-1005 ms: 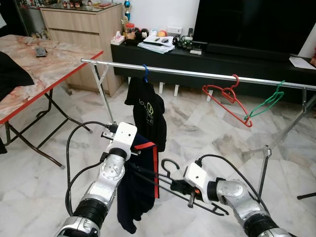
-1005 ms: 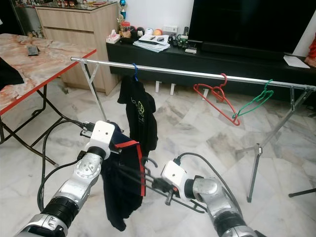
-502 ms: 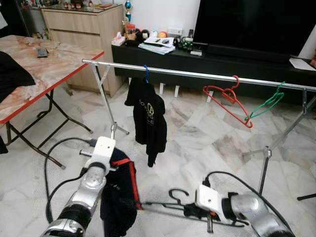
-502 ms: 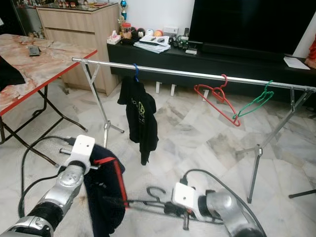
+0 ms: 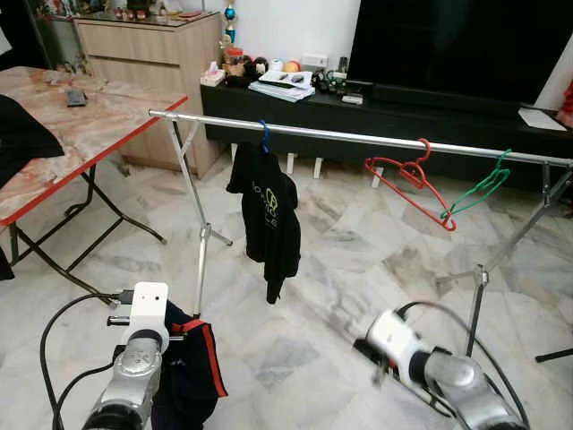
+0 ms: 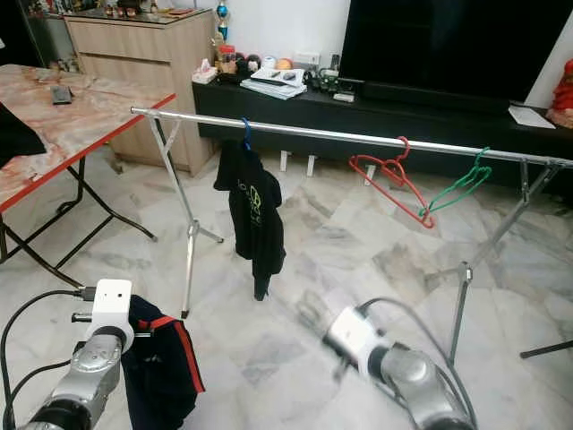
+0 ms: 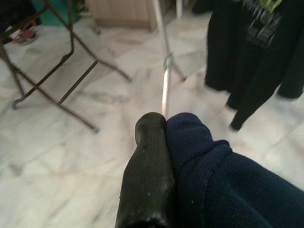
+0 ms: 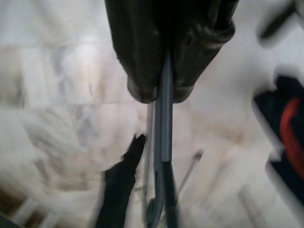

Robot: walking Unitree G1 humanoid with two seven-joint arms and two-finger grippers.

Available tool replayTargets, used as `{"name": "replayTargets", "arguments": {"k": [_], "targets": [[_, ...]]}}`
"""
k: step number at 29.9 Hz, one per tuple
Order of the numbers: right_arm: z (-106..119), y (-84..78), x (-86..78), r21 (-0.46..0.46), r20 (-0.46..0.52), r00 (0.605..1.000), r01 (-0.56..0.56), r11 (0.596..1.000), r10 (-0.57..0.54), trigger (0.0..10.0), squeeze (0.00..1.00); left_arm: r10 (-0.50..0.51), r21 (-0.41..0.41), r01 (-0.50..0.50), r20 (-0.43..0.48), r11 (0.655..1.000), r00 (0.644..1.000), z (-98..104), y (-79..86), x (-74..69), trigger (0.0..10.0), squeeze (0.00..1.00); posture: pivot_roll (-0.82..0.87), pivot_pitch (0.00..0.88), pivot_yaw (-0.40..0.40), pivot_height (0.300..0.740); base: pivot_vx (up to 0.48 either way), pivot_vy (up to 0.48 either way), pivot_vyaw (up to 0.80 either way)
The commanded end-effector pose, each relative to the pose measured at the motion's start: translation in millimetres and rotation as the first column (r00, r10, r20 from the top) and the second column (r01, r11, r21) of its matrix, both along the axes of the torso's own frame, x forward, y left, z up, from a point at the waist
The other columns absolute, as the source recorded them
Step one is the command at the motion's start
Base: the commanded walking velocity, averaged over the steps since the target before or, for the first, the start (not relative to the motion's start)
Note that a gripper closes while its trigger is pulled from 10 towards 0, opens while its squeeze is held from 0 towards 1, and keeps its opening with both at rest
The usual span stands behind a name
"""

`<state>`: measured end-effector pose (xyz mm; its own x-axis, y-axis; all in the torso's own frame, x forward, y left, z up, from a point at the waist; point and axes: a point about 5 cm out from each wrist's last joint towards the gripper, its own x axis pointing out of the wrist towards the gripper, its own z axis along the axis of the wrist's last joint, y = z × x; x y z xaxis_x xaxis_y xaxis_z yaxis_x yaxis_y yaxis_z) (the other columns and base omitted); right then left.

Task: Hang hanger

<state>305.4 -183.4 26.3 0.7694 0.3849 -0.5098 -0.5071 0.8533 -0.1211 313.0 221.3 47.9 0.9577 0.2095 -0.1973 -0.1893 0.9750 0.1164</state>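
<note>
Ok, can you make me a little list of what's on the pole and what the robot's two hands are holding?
rail: silver clothes rail on thin legs
on rail: black shirt on a blue hanger; red hanger and green hanger, both bare
left gripper: low, shut on a dark blue garment with red trim
right gripper: low, blurred, shut on a thin hanger wire
floor: pale marble tiles

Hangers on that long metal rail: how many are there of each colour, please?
Blue hanger, carrying the black shirt: 1
Red hanger, bare: 1
Green hanger, bare: 1
Total on the rail: 3
</note>
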Motion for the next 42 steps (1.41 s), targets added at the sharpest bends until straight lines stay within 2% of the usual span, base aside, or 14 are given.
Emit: {"name": "replayTargets", "arguments": {"k": [1, 8, 10, 11, 12, 15, 16, 18, 21, 22, 24, 33, 37, 42], "targets": [[-14, 0.5, -6.9, 0.044, -0.058, 0.991, 0.127, 0.991, -0.125, 10.0, 0.0, -0.023, -0.051, 0.028, 0.097, 0.998, 0.995, 14, -4.0, 5.3, 10.0, 0.0, 0.06, 0.0, 0.005, 0.74, 0.0, 0.0, 0.0], [-44, 2.1, -27.9, 0.097, -0.159, 0.912, 0.395, 0.913, -0.378, 10.0, 0.0, -0.06, -0.117, 0.087, 0.216, 0.989, 0.975, 33, -13.4, 6.6, 10.0, 0.0, 0.06, 0.0, 0.011, 0.74, 0.0, 0.0, 0.0], [-61, -3.4, -45.7, 0.068, -0.229, 0.848, 0.504, 0.861, -0.478, 10.0, 0.0, -0.065, -0.142, 0.104, 0.255, 0.984, 0.965, 41, -16.7, 6.6, 10.0, 0.0, 0.07, 0.0, 0.022, 0.74, 0.0, 0.0, 0.0], [-61, -3.4, -45.7, 0.068, -0.229, 0.848, 0.504, 0.861, -0.478, 10.0, 0.0, -0.065, -0.142, 0.104, 0.255, 0.984, 0.965, 41, -16.7, 6.6, 10.0, 0.0, 0.07, 0.0, 0.022, 0.74, 0.0, 0.0, 0.0], [-73, -6.9, -60.8, 0.025, -0.279, 0.796, 0.565, 0.825, -0.537, 10.0, 0.0, -0.071, -0.156, 0.117, 0.272, 0.981, 0.96, 45, -18.6, 6.3, 10.0, 0.0, 0.07, 0.0, 0.029, 0.74, 0.0, 0.0, 0.0], [-83, -9.2, -74.6, -0.025, -0.308, 0.764, 0.59, 0.807, -0.567, 10.0, 0.0, -0.081, -0.166, 0.132, 0.282, 0.977, 0.956, 46, -21.0, 5.8, 10.0, 0.0, 0.07, 0.0, 0.037, 0.74, 0.0, 0.0, 0.0], [-94, -12.3, -93.2, -0.053, -0.351, 0.707, 0.639, 0.767, -0.613, 10.0, 0.0, -0.102, -0.179, 0.159, 0.29, 0.971, 0.951, 49, -26.3, 5.4, 10.0, 0.0, 0.08, 0.0, 0.045, 0.74, 0.0, 0.0, 0.0], [-98, -13.4, -101.4, -0.059, -0.363, 0.683, 0.662, 0.747, -0.634, 10.0, 0.0, -0.113, -0.19, 0.174, 0.295, 0.966, 0.949, 50, -28.6, 4.8, 10.0, 0.0, 0.07, 0.0, 0.053, 0.74, 0.0, 0.0, 0.0], [-100, -14.0, -105.2, -0.077, -0.359, 0.682, 0.659, 0.749, -0.637, 10.0, 0.0, -0.118, -0.192, 0.179, 0.291, 0.965, 0.949, 50, -29.0, 3.2, 10.0, 0.0, 0.07, 0.0, 0.059, 0.74, 0.0, 0.0, 0.0], [-100, -17.6, -106.3, -0.149, -0.305, 0.739, 0.586, 0.796, -0.601, 10.0, 0.0, -0.126, -0.194, 0.185, 0.281, 0.963, 0.951, 48, -30.1, 2.0, 10.0, 0.0, 0.05, 0.0, 0.067, 0.74, 0.0, 0.0, 0.0], [-96, -21.4, -102.6, -0.181, -0.249, 0.775, 0.552, 0.814, -0.581, 10.0, 0.0, -0.132, -0.198, 0.189, 0.272, 0.962, 0.953, 47, -30.9, 0.4, 10.0, 0.0, 0.04, 0.0, 0.071, 0.74, 0.0, 0.0, 0.0], [-80, -28.0, -79.4, -0.117, -0.148, 0.769, 0.612, 0.783, -0.623, 10.0, 0.0, -0.146, -0.193, 0.201, 0.266, 0.96, 0.953, 47, -32.8, -1.8, 10.0, 0.0, 0.05, 0.0, 0.07, 0.74, 0.0, 0.0, 0.0], [-84, -30.1, -86.3, -0.093, -0.186, 0.778, 0.594, 0.799, -0.6, 10.0, 0.0, -0.14, -0.205, 0.203, 0.284, 0.957, 0.948, 52, -31.1, -3.7, 10.0, 0.0, 0.06, 0.0, 0.07, 0.74, 0.0, 0.0, 0.0], [-96, -40.4, -109.5, -0.115, -0.277, 0.724, 0.628, 0.769, -0.632, 10.0, 0.0, -0.18, -0.167, 0.231, 0.276, 0.959, 0.944, 56, -33.4, -2.7, 10.0, 0.0, 0.06, 0.0, 0.078, 0.74, 0.0, 0.0, 0.0]]}}
